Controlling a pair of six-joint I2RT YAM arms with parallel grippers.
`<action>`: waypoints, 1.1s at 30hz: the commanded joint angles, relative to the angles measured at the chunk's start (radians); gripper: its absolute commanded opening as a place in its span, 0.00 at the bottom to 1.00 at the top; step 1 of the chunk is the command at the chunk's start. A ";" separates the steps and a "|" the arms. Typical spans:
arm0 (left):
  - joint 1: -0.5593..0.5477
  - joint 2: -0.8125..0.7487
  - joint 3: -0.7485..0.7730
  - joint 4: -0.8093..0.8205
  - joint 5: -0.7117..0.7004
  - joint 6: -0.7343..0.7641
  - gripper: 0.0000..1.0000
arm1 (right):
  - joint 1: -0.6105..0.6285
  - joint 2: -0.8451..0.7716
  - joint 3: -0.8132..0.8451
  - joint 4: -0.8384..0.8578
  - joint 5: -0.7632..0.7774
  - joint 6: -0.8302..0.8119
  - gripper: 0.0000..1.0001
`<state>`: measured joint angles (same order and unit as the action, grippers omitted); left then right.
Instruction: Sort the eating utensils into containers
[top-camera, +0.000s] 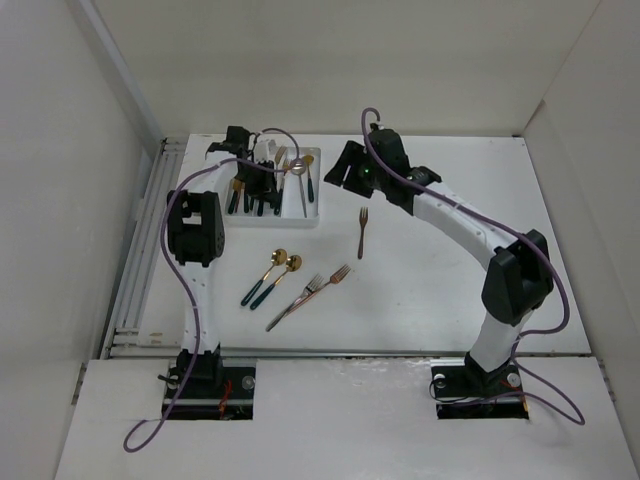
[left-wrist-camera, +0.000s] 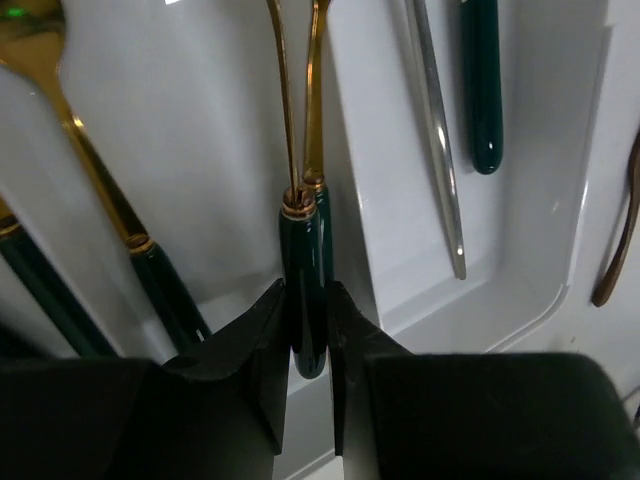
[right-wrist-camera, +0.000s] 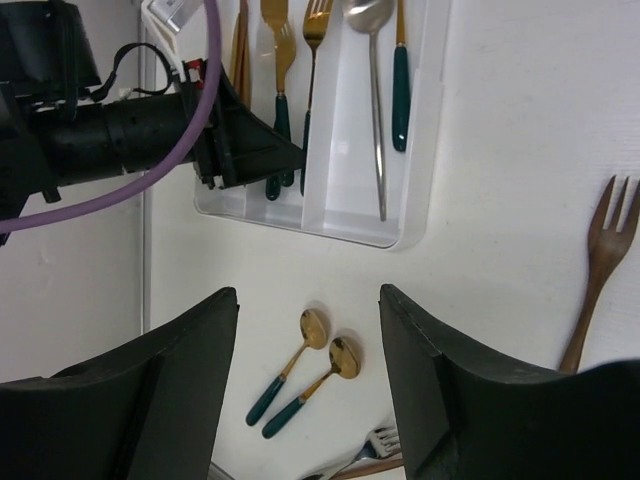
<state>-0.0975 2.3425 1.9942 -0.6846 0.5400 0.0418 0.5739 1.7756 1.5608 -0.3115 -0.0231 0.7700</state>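
The white tray (top-camera: 300, 221) lies at the back left with three long compartments. My left gripper (left-wrist-camera: 307, 295) is shut on the dark green handle of a gold fork (left-wrist-camera: 303, 250) in the middle compartment, beside a second fork (left-wrist-camera: 316, 90). A silver spoon (left-wrist-camera: 440, 150) and a green-handled utensil (left-wrist-camera: 480, 90) lie in the right compartment. Green-handled utensils (left-wrist-camera: 150, 270) lie in the left one. My right gripper (right-wrist-camera: 308, 300) is open and empty, above the table right of the tray (right-wrist-camera: 415, 200). Two gold spoons (right-wrist-camera: 305, 375) lie below it.
An all-copper fork (top-camera: 363, 232) lies alone on the table right of the tray and also shows in the right wrist view (right-wrist-camera: 600, 250). Two more forks (top-camera: 312, 292) lie crossed near the spoons (top-camera: 270, 275). White walls enclose the table.
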 joint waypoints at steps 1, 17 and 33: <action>-0.018 -0.035 0.048 0.013 -0.006 -0.014 0.00 | -0.020 -0.012 0.045 -0.008 0.005 -0.024 0.64; -0.045 -0.034 -0.017 0.071 -0.080 0.006 0.31 | -0.068 -0.030 0.007 -0.017 0.005 -0.024 0.64; -0.077 -0.045 -0.037 0.080 -0.273 -0.020 0.13 | -0.068 -0.059 -0.022 -0.017 0.014 -0.034 0.64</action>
<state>-0.1692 2.3390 1.9789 -0.5865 0.2779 0.0071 0.5117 1.7733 1.5490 -0.3363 -0.0223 0.7555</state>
